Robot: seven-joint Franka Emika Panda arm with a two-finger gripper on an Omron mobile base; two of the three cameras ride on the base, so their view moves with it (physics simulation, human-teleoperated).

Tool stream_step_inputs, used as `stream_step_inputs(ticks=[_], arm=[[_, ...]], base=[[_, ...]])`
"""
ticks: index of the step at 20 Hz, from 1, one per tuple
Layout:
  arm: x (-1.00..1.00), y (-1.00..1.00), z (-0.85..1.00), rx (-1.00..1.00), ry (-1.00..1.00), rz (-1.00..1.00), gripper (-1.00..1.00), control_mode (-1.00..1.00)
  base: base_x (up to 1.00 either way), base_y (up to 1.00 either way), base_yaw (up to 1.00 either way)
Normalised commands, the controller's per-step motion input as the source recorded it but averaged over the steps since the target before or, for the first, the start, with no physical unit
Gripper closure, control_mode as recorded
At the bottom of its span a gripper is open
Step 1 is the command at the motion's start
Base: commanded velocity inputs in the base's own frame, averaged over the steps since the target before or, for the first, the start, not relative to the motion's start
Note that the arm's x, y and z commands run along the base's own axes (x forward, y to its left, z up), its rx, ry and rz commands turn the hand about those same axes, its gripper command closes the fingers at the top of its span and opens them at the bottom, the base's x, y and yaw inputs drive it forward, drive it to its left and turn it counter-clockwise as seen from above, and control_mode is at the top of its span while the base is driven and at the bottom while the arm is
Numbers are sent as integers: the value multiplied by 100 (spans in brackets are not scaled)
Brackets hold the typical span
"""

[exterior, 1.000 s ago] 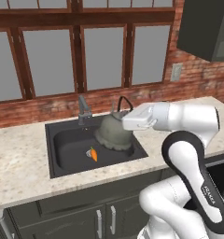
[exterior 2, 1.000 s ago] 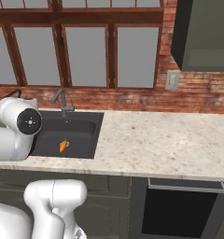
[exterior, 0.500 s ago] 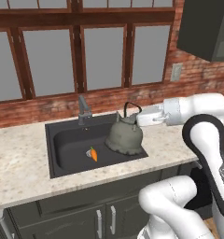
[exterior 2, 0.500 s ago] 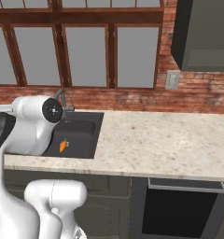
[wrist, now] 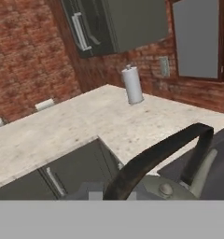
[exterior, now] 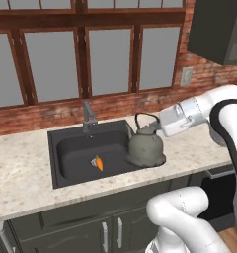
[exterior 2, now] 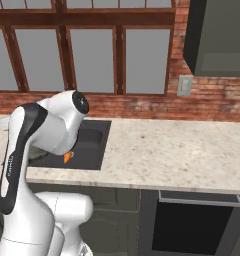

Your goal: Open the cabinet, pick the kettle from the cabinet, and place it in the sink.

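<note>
The grey dome-shaped kettle (exterior: 146, 148) sits low over the right rim of the dark sink (exterior: 71, 153), partly over the basin and partly over the counter; whether it rests there I cannot tell. My gripper (exterior: 158, 124) comes in from the right and is shut on the kettle's thin dark arched handle (wrist: 156, 154). The hand view looks across that handle and the kettle lid (wrist: 165, 189). The dark wall cabinet (exterior: 219, 29) hangs at upper right, and in the right base view the cabinet (exterior 2: 217, 35) looks shut. My arm hides most of the sink (exterior 2: 92, 142) in that view.
An orange carrot (exterior: 98, 163) lies on the basin floor, and the grey faucet (exterior: 88, 116) stands behind it. The speckled counter (exterior 2: 167, 150) stretches right of the sink. A white paper-towel roll (wrist: 132, 84) stands by the brick wall. Dark base cabinets (exterior: 110, 222) run below.
The kettle and my gripper have moved right, from over the middle of the basin to its right rim, and a little lower. The carrot has stayed put.
</note>
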Motion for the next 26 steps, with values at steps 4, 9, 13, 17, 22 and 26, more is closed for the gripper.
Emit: stream_step_inputs(ticks=[4,9,13,17,22,26], arm=[[0,-26,-14,-7,0,18,100,-100],[8,-16,-16,0,0,21,100,-100],[18,-10,-17,0,0,17,100,-100],[20,-13,-18,0,-1,10,100,-100],[23,-10,-18,0,0,0,100,-100],[34,-2,-18,0,0,-2,100,-100]], base=[[0,0,0],[0,0,0],[0,0,0],[0,0,0],[0,0,0],[0,0,0]])
